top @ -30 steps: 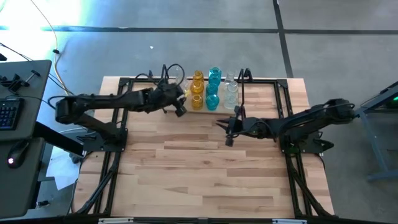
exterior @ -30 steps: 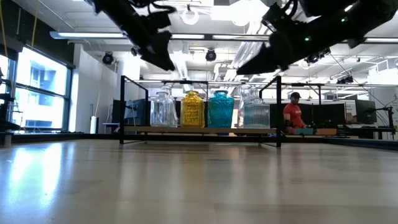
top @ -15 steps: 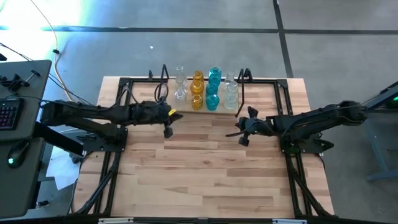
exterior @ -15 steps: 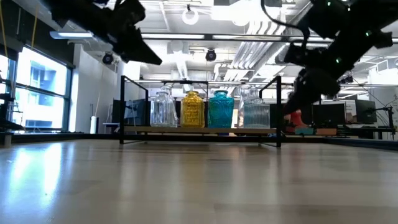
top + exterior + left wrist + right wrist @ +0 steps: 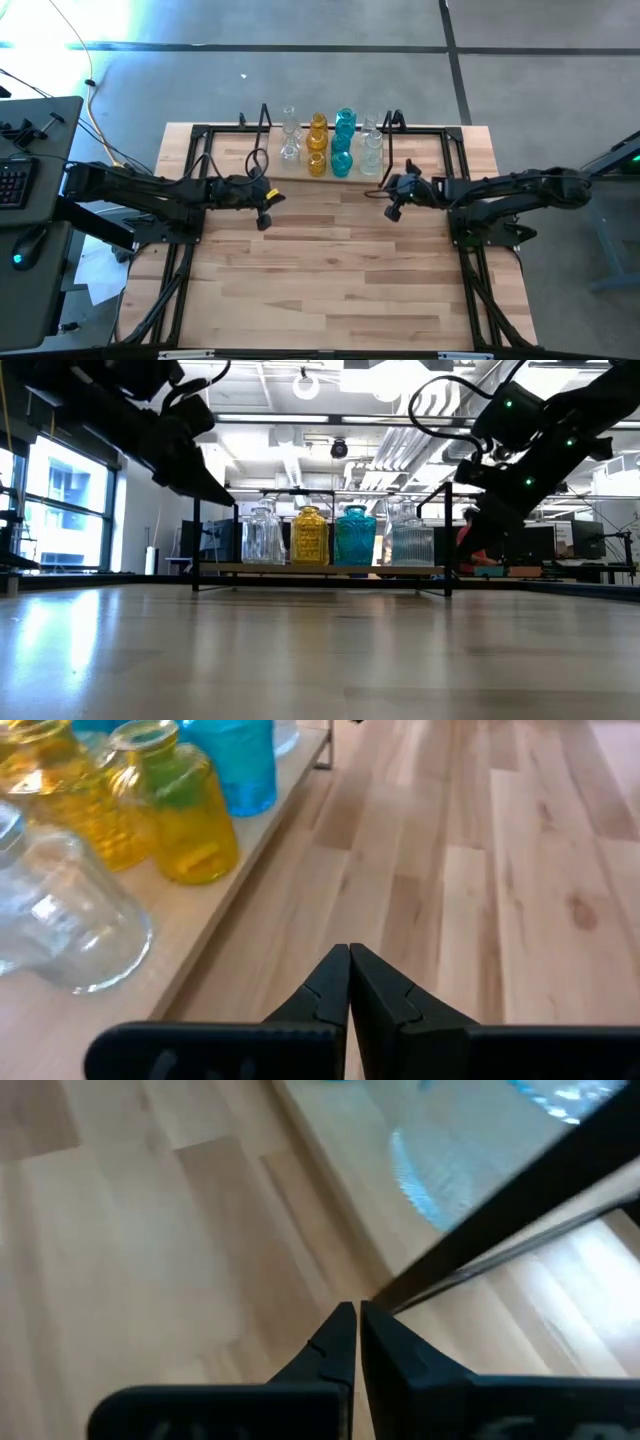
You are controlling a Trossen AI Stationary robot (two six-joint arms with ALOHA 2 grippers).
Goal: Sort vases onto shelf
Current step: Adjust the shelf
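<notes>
Vases (image 5: 330, 146) all sit on the shelf (image 5: 325, 175) at the far edge of the surface (image 5: 330, 270), grouped by colour in columns: clear, amber, teal, clear again. The low view shows clear (image 5: 262, 536), amber (image 5: 310, 536), teal (image 5: 354, 536) and ribbed clear (image 5: 411, 540) in a row, all upright and close-packed; no vase is visible off the shelf, so sorting looks done or near it. Handling judgement: rigid glass, probably light, smooth and slippery, and will chip or shatter if knocked or dropped. Best hold is across the narrow neck just under the lip, coming from above; a grip on the bulbous body would likely slide off, and the tight spacing leaves little room beside any one vase. Left pincer (image 5: 264, 199) is fully closed on nothing, well above bare wood just in front of the shelf's left part; its wrist view shows the amber vases (image 5: 185, 815) and a clear one (image 5: 60, 915) nearby. Right pincer (image 5: 392, 192) is likewise closed and empty, near the shelf's right loop end (image 5: 395, 122). Main risk: an arm clipping the row or the frame.
</notes>
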